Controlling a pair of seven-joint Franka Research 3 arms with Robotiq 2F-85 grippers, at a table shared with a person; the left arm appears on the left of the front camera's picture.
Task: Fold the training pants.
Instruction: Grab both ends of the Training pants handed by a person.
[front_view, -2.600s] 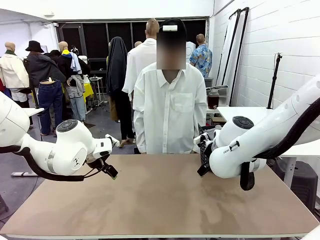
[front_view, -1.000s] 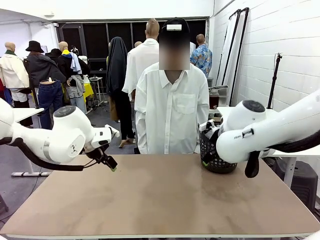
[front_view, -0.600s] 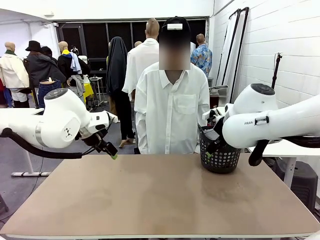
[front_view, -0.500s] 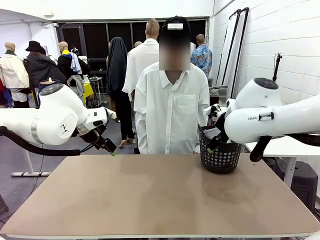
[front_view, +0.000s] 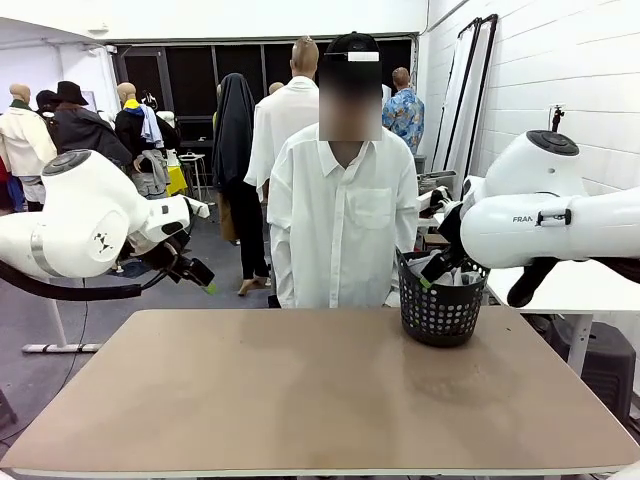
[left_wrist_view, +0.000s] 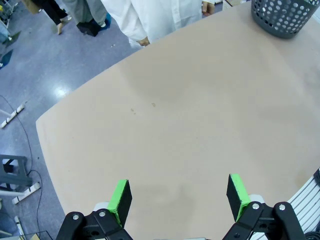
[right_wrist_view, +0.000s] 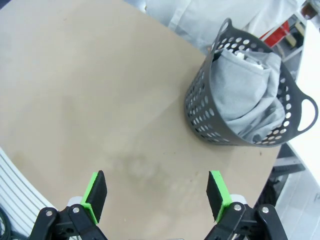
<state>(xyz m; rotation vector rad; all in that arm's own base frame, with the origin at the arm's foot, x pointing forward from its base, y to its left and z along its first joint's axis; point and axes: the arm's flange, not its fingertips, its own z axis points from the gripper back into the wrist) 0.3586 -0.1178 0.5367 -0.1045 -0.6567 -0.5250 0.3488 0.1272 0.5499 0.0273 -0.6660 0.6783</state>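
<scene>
Training pants (right_wrist_view: 245, 100) bunched in black basket (right_wrist_view: 207, 117), ahead of the wide-open right tool (right_wrist_view: 156, 189)

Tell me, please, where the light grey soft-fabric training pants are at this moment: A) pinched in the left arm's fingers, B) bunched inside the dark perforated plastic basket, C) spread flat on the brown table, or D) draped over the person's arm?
B: in the right wrist view the light grey soft-fabric training pants lie bunched inside the dark perforated plastic basket, which stands on the brown table.
</scene>
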